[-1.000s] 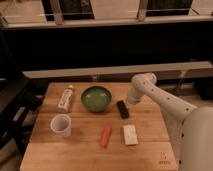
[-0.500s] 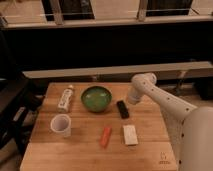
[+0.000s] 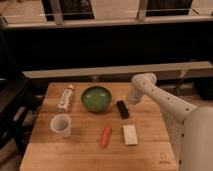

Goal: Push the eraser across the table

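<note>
The eraser (image 3: 122, 109) is a small flat black block lying on the light wooden table (image 3: 85, 150), just right of the green bowl (image 3: 96, 98). My gripper (image 3: 131, 100) hangs at the end of the white arm that comes in from the right. It sits just right of the eraser's far end, close to it. I cannot tell whether it touches the eraser.
A white rectangular block (image 3: 130, 134) and an orange stick (image 3: 105, 136) lie in front of the eraser. A white cup (image 3: 61, 124) stands at the front left and a white bottle (image 3: 65, 97) lies at the back left. A dark shelf runs behind the table.
</note>
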`<state>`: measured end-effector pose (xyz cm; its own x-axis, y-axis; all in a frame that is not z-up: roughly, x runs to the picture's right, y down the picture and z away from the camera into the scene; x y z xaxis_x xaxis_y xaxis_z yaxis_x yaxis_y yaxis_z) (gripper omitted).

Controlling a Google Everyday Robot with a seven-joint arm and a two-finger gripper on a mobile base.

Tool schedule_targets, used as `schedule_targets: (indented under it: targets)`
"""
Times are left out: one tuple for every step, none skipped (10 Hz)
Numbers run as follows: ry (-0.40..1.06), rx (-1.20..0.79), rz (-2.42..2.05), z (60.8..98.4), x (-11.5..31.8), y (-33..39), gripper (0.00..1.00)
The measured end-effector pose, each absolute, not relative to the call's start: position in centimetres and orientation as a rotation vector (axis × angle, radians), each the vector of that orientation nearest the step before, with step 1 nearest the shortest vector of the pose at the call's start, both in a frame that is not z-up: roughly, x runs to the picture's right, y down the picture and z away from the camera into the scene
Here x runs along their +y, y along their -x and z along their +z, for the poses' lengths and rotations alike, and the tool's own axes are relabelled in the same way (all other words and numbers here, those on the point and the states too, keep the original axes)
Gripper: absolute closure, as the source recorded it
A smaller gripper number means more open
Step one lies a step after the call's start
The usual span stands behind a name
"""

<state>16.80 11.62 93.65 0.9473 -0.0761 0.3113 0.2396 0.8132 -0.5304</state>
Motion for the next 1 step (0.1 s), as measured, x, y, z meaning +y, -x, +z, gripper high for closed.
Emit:
schedule_targets:
  targets:
    - [0.600, -0.284, -0.171, 93.65, 11.62, -16.80, 0.89]
